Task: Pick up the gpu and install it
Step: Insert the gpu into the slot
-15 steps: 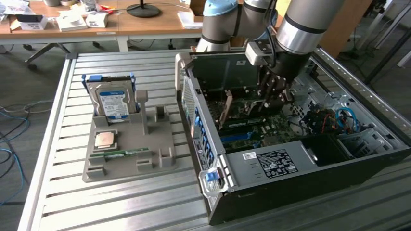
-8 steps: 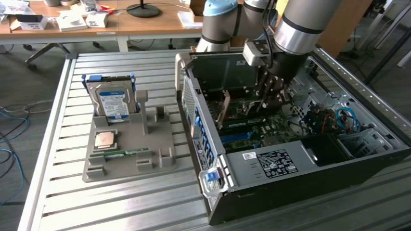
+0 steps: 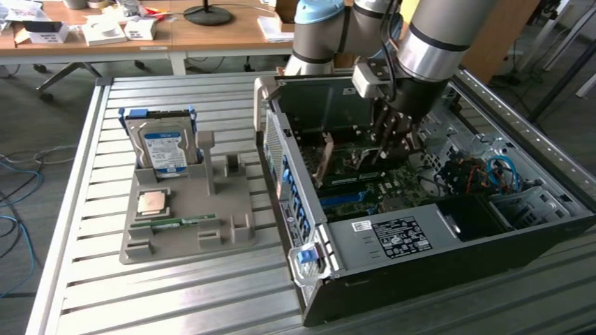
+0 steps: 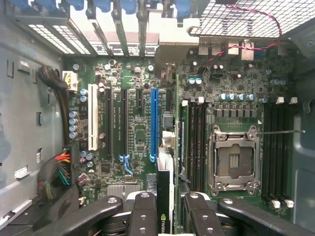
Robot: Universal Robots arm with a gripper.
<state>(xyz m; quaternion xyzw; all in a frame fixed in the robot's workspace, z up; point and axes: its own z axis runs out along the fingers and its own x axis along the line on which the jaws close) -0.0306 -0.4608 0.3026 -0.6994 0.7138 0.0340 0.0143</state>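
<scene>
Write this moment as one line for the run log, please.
end effector: holds gpu | place: inside computer case, over motherboard | blue expansion slot: empty | gpu: not seated

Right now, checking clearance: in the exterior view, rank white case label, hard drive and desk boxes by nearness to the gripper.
The gripper holds the gpu.
1. white label, in the case.
2. hard drive, on the holder, exterior view's left.
3. white boxes, on the far desk.

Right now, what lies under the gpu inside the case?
The green motherboard, with a long blue slot roughly in line with the gpu clamped in the gripper. The board right beneath the card and gripper is covered.
</scene>
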